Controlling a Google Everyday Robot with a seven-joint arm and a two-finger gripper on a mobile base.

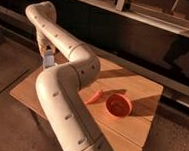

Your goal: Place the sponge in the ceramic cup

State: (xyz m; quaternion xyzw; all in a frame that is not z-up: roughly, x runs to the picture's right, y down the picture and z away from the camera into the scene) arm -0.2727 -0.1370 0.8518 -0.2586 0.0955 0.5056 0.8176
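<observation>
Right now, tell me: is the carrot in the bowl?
No, the carrot lies on the table beside the bowl; gripper at the table's far edge.

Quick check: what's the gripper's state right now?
Gripper: closed, apparently holding the sponge, above the far left corner of the table.

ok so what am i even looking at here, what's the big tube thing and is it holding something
The cream tube is a robot arm, jointed like an elbow. The one camera looks down along it. The arm ends in a gripper, a two-finger pincer, shut, above the table's left edge in the picture, seemingly pinching a pale blue sponge. On the wooden table lie an orange carrot and a red bowl. No cup shows.
</observation>
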